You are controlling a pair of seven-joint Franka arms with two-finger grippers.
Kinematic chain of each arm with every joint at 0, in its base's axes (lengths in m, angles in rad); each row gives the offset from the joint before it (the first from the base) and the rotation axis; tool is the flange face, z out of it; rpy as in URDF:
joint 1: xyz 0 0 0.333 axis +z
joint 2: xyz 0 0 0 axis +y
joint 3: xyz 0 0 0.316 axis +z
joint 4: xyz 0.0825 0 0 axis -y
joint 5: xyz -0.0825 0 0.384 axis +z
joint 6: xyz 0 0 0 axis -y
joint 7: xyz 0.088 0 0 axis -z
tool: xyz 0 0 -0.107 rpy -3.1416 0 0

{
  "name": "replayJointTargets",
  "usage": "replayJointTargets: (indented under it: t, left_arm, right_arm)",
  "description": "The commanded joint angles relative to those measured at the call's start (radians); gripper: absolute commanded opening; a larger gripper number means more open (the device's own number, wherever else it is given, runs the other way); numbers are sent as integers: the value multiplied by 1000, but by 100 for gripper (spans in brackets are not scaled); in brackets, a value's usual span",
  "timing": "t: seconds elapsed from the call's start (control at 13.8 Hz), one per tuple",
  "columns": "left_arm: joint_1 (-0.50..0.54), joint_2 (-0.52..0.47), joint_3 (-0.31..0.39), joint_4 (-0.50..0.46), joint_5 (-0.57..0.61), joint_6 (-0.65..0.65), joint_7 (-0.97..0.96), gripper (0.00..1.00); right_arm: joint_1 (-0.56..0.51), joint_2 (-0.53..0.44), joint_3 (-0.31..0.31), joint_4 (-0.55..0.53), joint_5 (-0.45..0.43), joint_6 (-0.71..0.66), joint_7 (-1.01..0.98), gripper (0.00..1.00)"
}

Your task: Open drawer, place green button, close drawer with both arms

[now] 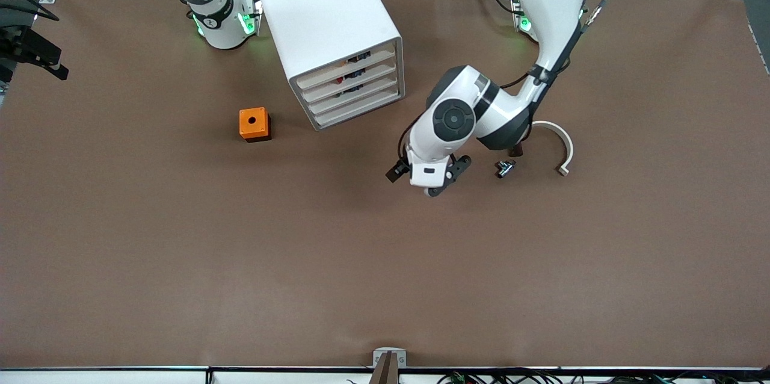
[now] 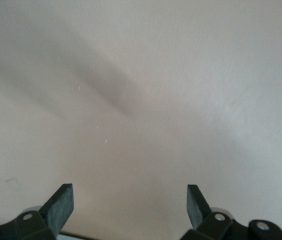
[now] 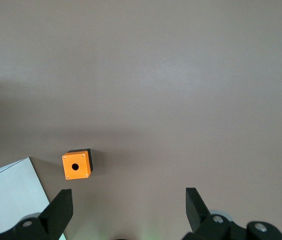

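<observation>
While one white cabinet (image 1: 328,29) stands near the table's (image 1: 180,263) edge by the robots' bases, its four drawers are all shut, the drawer (image 1: 355,93) third from the top among them. The left gripper (image 1: 442,182), fingers wide and empty, hovers over bare table mid-surface. The right gripper (image 3: 128,207), fingers also spread wide and empty, waits high above one orange cube (image 1: 254,124). One small button (image 1: 505,168) lies beside one curved white piece (image 1: 562,146).

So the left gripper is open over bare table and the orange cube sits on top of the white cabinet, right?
Not quite. The orange cube sits on the table beside the white cabinet, as the front view shows. The left gripper is open over bare table.
</observation>
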Motion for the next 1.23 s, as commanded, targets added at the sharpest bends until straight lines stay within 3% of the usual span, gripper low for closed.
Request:
replayJointTargets:
  t: [0.0,0.29,0.79,1.16]
  left_arm:
    - [27,-24,-8,5,22,-10,-13,100]
    - [84,-47,-3,16,40,-54,62,100]
    - [309,-251,-5,10,40,-408,574,100]
    - [423,-319,-3,-17,85,-475,818,100]
  right_arm:
    - [-13,-29,12,-28,4,11,8,100]
    - [-13,-30,13,-33,12,1,8,100]
    - [-13,-29,13,-35,15,2,7,100]
    - [-11,-30,15,-32,15,4,1,100]
